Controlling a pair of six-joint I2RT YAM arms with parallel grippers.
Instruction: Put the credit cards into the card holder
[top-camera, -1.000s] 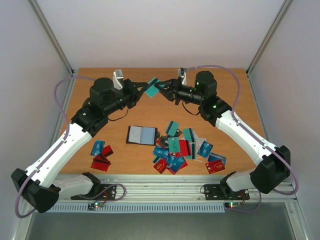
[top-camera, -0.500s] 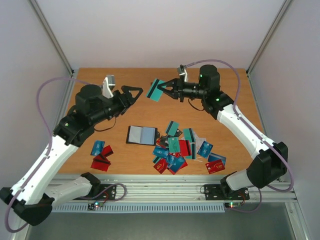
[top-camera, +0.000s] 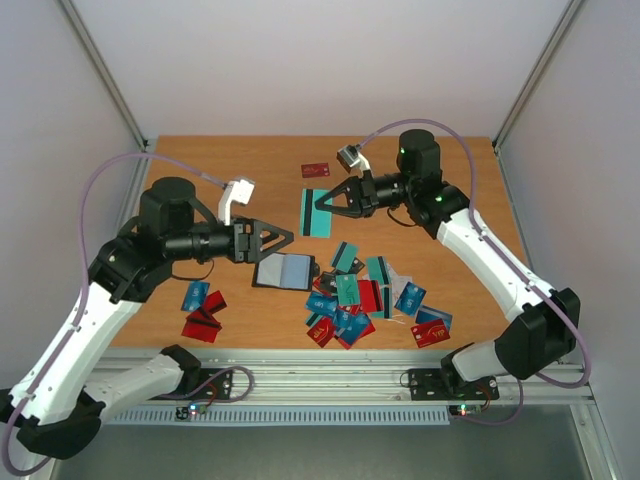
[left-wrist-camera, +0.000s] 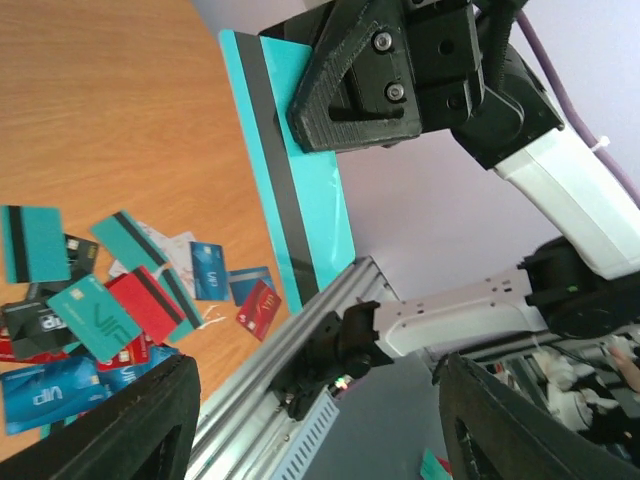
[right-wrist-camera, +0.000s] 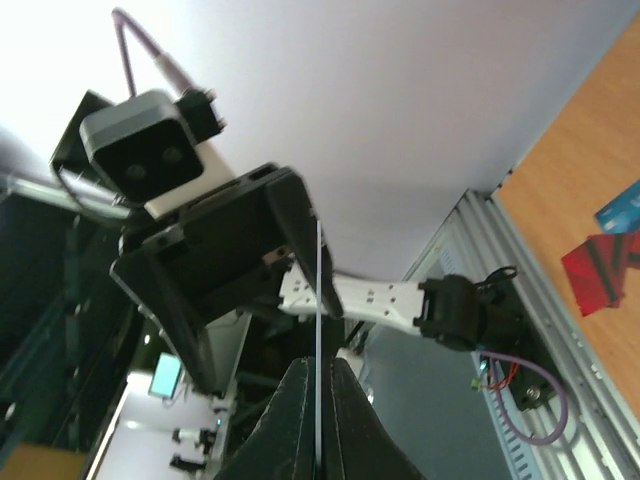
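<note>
Having swung nearer, the left hand (top-camera: 272, 240) is hovering wide open and empty high above the far edge of the open black folding card holder (top-camera: 283, 271). The right hand (top-camera: 322, 203) is pinching a teal black-striped plastic card (top-camera: 316, 215) just beyond it. Loose credit cards (top-camera: 350, 295) are lying right of the holder on the wooden desk (top-camera: 200, 170).

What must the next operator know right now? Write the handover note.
The left gripper is open and empty, high above the table.
The right gripper is shut on a teal card, held off the table.
The card holder lies open on the table; whether any card is inside cannot be told.
The main pile of cards lies beside the holder on the right arm's side, a few cards lie on the left arm's side, and one red card lies at the far edge.
Left to do: insert the held card, then all the loose ones.
</note>
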